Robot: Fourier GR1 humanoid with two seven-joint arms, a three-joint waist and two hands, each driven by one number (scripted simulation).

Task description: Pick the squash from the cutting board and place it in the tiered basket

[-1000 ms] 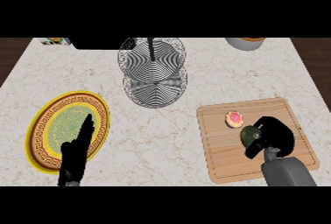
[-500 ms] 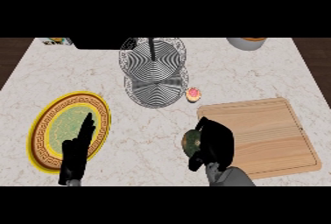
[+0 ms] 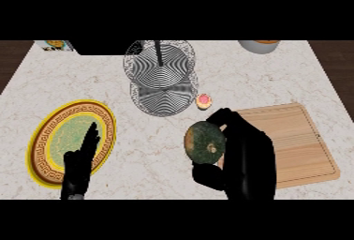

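At the far left corner a small patterned object [image 3: 54, 45] is cut off by the view's far edge and cannot be identified; beside it a dark block [image 3: 104, 47] is likewise cut off. The marble counter [image 3: 41, 79] lies bare between these and the yellow-rimmed plate [image 3: 43, 140], which sits near left. The left hand [image 3: 77, 164] rests over the plate's near part, fingers straight and pressed together, pointing far; it hides part of the rim and the green centre. Centre far stands the wire tiered basket [image 3: 162, 70]; its two round tiers overlap in this steep view, so their heights cannot be judged, and a dark central post rises from the upper tier. Just right of the lower tier's edge lies a small pink-topped round item [image 3: 203, 101], too small to name. The squash [image 3: 204, 143], dark green and mottled, is held near centre, on the near side of the basket and just left of the cutting board's left edge; whether it touches the counter cannot be told. The right hand [image 3: 249, 150] has fingers and thumb curled round the squash's right side, hiding that side and the cutting board's [image 3: 301, 140] near left corner. The board's remaining surface is bare wood. At the far right a bowl [image 3: 259, 45] is cut off by the far edge. Bare counter lies between squash and basket.
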